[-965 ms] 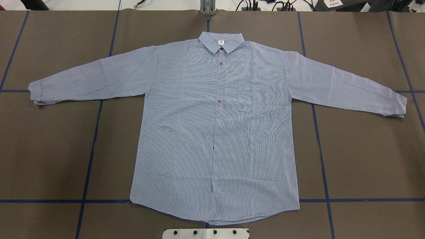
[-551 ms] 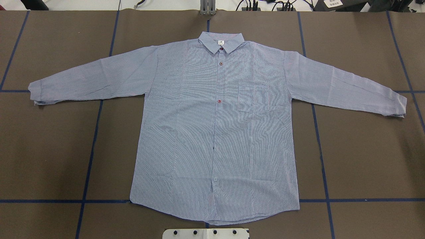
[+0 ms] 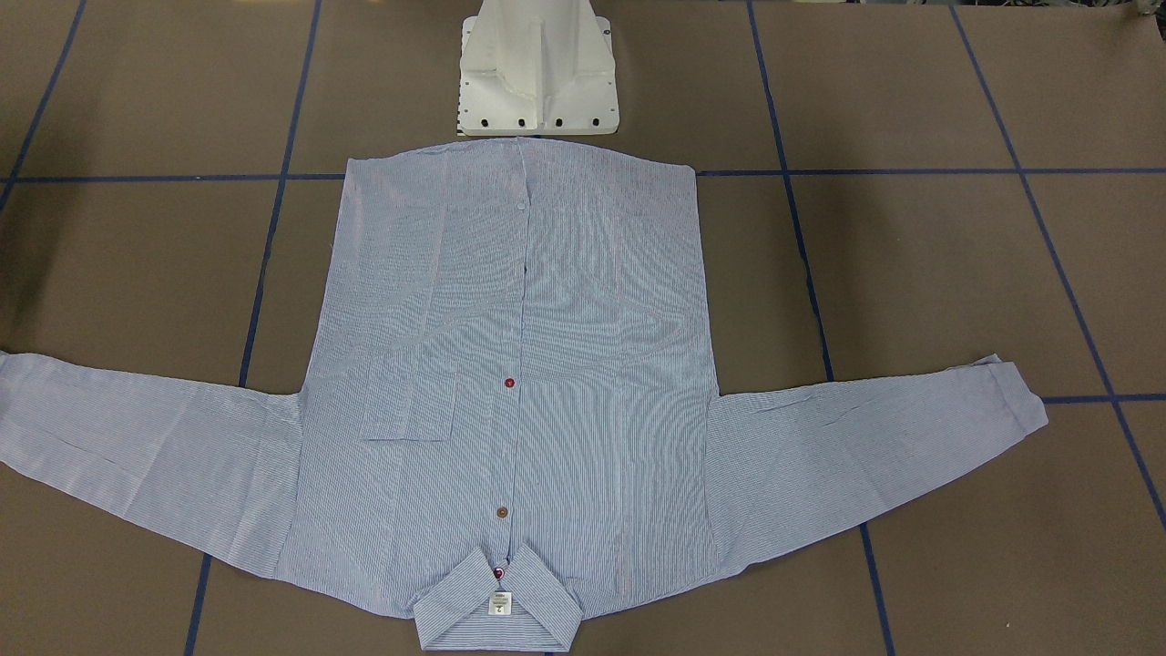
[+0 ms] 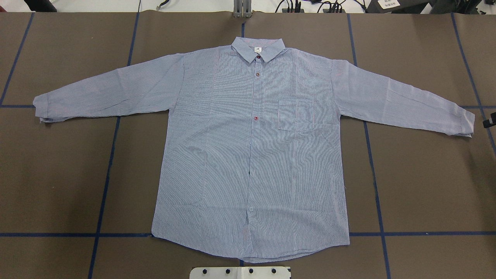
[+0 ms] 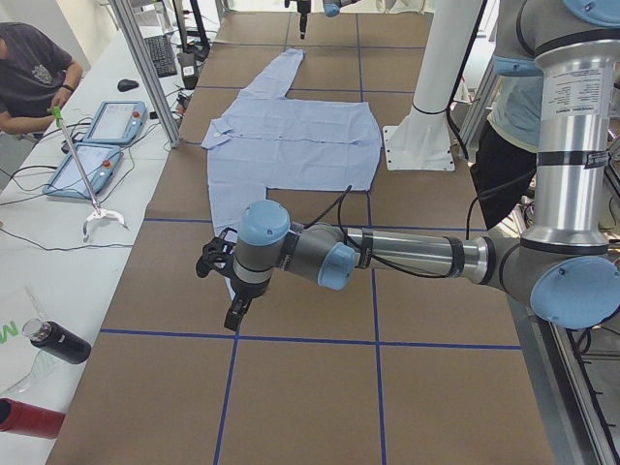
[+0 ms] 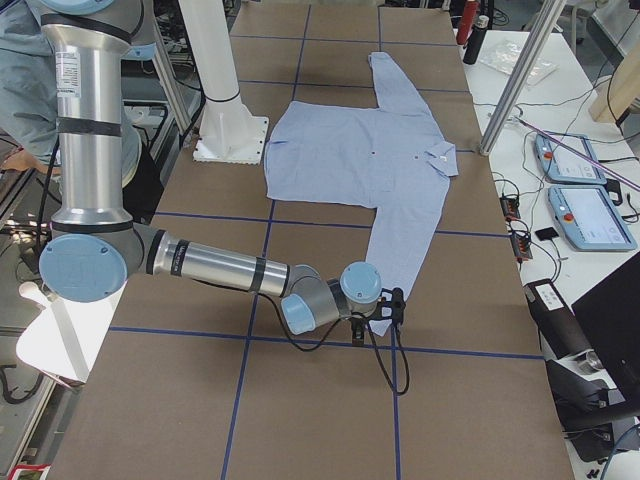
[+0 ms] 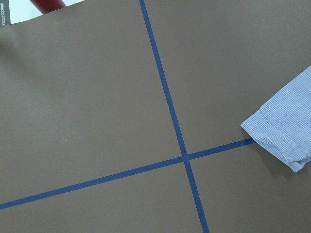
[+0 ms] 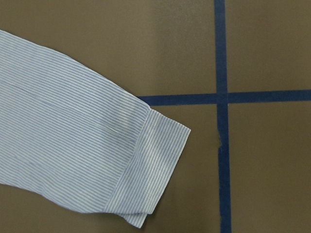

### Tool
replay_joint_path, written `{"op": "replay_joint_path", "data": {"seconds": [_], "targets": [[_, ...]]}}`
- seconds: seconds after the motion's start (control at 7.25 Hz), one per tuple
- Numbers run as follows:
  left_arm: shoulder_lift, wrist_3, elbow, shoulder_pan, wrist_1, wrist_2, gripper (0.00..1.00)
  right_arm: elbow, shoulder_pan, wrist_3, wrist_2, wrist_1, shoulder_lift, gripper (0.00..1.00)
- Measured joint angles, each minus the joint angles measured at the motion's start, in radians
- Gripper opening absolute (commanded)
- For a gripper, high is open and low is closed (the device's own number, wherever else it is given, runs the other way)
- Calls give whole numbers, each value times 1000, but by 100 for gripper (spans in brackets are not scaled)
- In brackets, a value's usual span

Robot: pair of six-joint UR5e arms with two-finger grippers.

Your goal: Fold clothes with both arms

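**Shirt flat on table; right hand low at its cuff, left hand higher; finger state unreadable**

1. Hidden or unclear
- The left fingers appear only in the left side view, as a dark shape under the wrist. It cannot be told whether they are spread or pressed together.
- The right fingers appear in the right side view and as a black sliver at the right edge of the overhead view. Their state cannot be told either.
- Neither wrist camera has its own fingers in frame.
- The front-facing view cuts off the end of the sleeve on the robot's right.

2. Shirt position
- The shirt lies flat and front up in the middle of the table, with both sleeves spread outward.
- The hem lies just in front of the white pedestal. The collar is on the far side.
- The left cuff shows at the right edge of the left wrist view, with its end on a blue tape line. The left fingers are well above the table.
- The right cuff fills the lower left of the right wrist view. The right fingers are just beside its end.
- No contact with the cloth can be made out on either side.

3. Arm pose
- The left arm and the right arm are posed alike, except that the left hand is higher.
- On each arm one link stands upright and the next reaches nearly level toward its cuff.
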State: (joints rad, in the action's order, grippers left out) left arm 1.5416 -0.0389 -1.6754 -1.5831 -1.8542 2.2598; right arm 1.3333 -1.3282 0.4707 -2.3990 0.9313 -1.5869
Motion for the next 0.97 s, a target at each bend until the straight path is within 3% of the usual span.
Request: {"op": "replay_joint_path", "data": {"seconds": [0.41, 0.69, 0.97], "targets": [[1, 0, -9, 0, -1, 0, 100, -40, 63, 36, 64, -4, 50, 99], [0, 1, -11, 0, -2, 0, 100, -57, 75, 41, 65, -4, 54, 83], [0, 1, -10, 0, -2, 0, 100, -65, 86, 43, 62, -2, 54, 76]]}}
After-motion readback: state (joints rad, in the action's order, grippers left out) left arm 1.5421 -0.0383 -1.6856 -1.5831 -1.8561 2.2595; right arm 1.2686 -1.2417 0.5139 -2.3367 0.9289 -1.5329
